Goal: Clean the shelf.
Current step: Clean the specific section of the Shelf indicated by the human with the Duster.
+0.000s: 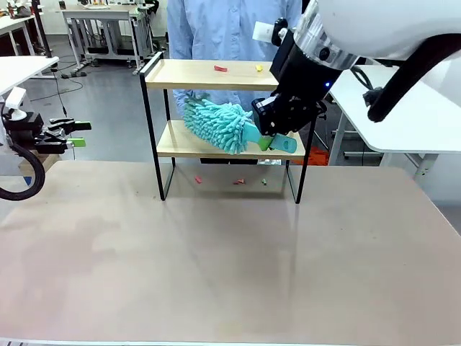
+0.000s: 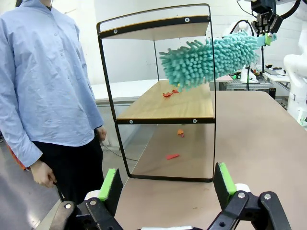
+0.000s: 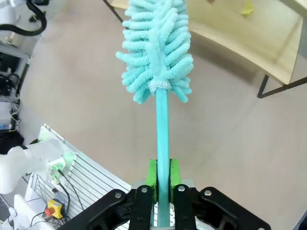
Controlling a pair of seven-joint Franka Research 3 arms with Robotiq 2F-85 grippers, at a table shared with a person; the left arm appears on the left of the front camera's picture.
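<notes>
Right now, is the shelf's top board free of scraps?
No: in the front view a red scrap and a yellow scrap lie on the top board of the shelf.

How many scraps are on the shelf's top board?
2: a red scrap near the middle of the top board, a yellow scrap right of it. The right arm covers its end, so more may hide.
</notes>
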